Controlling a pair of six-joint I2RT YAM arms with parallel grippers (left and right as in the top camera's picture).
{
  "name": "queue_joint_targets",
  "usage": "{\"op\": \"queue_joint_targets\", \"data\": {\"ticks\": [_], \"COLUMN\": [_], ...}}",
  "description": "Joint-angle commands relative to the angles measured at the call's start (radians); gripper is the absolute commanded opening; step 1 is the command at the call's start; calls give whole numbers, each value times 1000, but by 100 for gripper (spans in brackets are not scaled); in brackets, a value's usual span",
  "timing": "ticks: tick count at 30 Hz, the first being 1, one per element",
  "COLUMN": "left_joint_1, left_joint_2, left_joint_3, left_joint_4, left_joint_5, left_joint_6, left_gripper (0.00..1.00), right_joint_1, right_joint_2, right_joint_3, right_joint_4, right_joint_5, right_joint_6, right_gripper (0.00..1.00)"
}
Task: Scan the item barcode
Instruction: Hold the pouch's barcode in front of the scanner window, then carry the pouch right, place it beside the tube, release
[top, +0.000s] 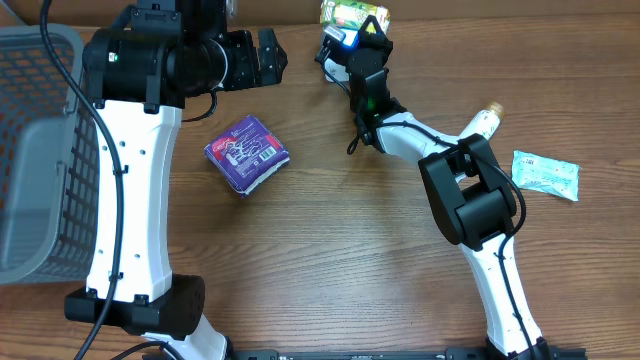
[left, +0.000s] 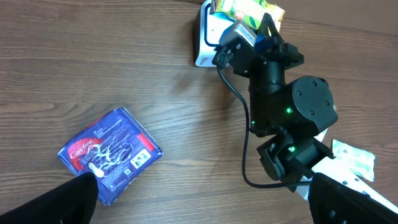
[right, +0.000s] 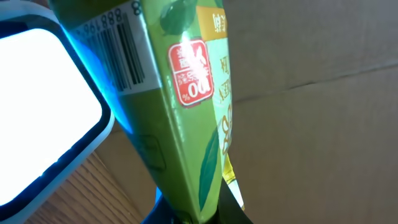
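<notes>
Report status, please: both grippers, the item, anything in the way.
Right gripper shut on green cardboard carton, barcode close beside white blue-lit scanner. Left gripper open, empty. Nothing between carton and scanner.

Bare tabletop (top: 300, 95) between packet (top: 247, 152) and scanner (left: 205, 46)

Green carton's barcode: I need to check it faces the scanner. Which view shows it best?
Right wrist. The barcode on the green carton is large, its bars distinct, right beside the glowing scanner. Overhead and left wrist show only the carton at the scanner from farther off, with no bars visible.
</notes>
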Motion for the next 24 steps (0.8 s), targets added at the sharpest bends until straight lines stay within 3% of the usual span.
{"op": "queue_joint_targets", "data": {"ticks": [1, 10, 15, 21, 24], "left_joint_1": [-6, -6, -6, -6, -6], "left_joint_2": [4, 4, 4, 4, 4], "left_joint_3": [-2, -2, -2, -2, -2], "left_joint_4": [3, 3, 3, 3, 3], "left_joint_5": [2, 2, 2, 2, 2], "left_joint_6": [12, 12, 12, 12, 12], "left_gripper": [100, 100, 100, 99, 100], "right_joint_1": [-6, 24, 44, 51, 56], "right_joint_2": [-17, -31, -118, -351, -524], "right_joint_3": [46, 46, 46, 46, 46], "right_joint_4": [-5, 29, -84, -382, -726], "right_joint_5": [-4, 37, 74, 155, 25], "right_joint_6": [44, 43, 71, 385, 679], "right_gripper": [4, 4, 4, 4, 4]}}
